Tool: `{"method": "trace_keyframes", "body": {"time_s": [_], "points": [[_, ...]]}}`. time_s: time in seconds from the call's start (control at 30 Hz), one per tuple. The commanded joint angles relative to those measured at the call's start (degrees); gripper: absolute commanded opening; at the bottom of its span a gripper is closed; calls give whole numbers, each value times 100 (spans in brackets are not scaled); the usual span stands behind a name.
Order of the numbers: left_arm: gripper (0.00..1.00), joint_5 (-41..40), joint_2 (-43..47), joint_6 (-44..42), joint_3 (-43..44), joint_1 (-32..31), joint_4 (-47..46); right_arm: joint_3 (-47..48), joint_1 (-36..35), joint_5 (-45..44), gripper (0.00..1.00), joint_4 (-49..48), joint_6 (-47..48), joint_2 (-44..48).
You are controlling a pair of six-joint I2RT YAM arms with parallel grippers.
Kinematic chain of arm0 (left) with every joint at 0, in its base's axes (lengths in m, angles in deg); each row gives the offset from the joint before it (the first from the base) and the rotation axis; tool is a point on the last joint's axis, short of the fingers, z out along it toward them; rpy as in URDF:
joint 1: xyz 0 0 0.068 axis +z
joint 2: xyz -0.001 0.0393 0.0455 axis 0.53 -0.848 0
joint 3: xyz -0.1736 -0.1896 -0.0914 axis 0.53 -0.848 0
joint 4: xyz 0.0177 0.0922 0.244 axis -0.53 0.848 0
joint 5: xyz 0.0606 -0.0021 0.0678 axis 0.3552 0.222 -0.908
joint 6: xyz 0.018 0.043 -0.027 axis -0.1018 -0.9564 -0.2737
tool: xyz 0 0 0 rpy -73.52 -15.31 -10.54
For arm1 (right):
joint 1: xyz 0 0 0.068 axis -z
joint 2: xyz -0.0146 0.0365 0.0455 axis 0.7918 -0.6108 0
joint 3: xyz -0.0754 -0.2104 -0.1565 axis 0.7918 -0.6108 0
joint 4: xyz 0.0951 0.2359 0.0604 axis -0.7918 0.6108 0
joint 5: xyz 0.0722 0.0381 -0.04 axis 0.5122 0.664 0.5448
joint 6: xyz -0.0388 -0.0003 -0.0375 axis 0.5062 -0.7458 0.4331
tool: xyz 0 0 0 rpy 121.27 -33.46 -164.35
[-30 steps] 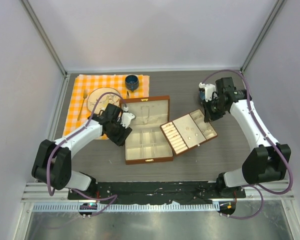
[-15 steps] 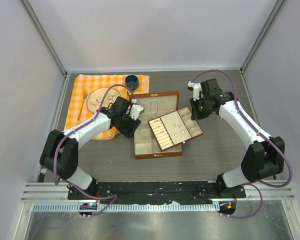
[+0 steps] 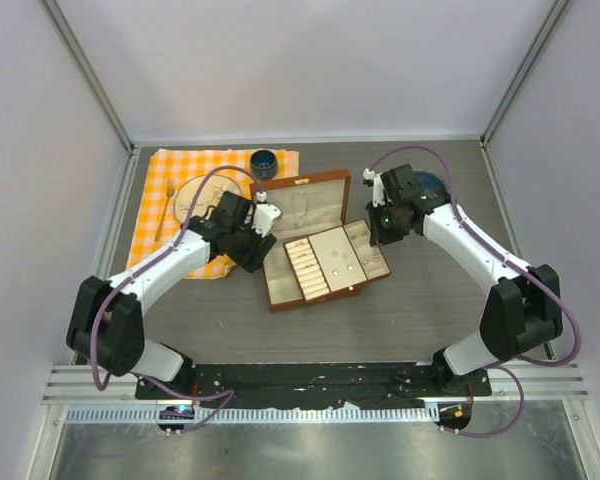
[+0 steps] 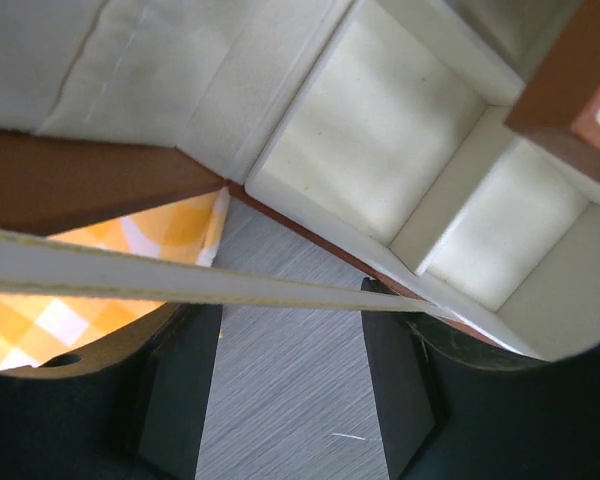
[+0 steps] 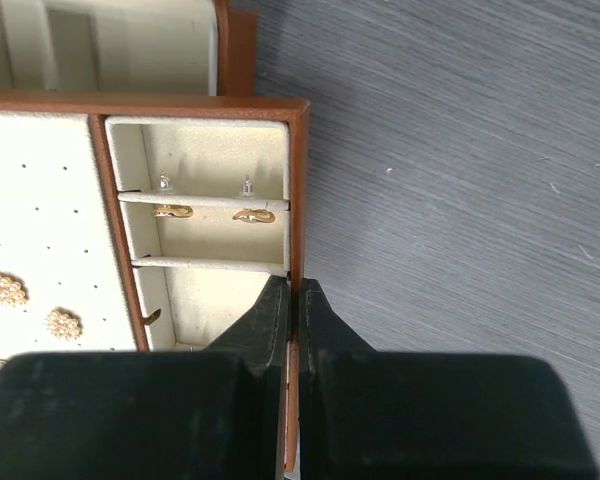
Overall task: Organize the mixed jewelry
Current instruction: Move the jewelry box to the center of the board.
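**Top external:** an open brown box (image 3: 298,299) stands mid-table, and its cream tray (image 3: 332,255) lies askew over the base. The left gripper (image 3: 258,243) is at the box's left wall, and the right gripper (image 3: 377,228) is at the tray's right end. The orange checked cloth (image 3: 170,165) at the far left carries a plate (image 3: 202,192), a spoon (image 3: 165,212) and a blue cup (image 3: 264,162).

**Left wrist:** the fingers (image 4: 180,390) are spread, and a cream ribbon of the box crosses at their tips. Whether they touch it cannot be told.

**Right wrist:** the fingers (image 5: 270,320) are pressed together, pinching the tray's brown side wall. Small gold-coloured jewelry (image 5: 253,215) lies in the tray's compartments just beside the fingertips
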Motion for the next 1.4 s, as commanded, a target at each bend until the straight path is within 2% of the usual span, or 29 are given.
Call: {"method": "trace_keyframes", "body": {"time_s": [0.0, 0.2, 0.43, 0.9, 1.17, 1.37], "points": [[62, -72, 663, -81, 81, 412, -865, 55, -179, -131, 1, -229, -410, 57], [62, 103, 805, -161, -17, 615, -970, 38, -188, 106, 1, -308, -551, -110], [62, 604, 86, 33, 97, 554, -1146, 55, -197, 45, 1, -317, -508, -67], [62, 1052, -944, -125, 634, 316, -1533, 265, -179, -579, 1, -317, -349, 83], [62, 1255, -391, -55, 555, 316, -1559, 942, 40, -887, 1, -264, 2, -13], [62, 1246, 75, -152, 678, 316, -1164, 1670, 199, -800, 1, -159, 397, -601]]}}
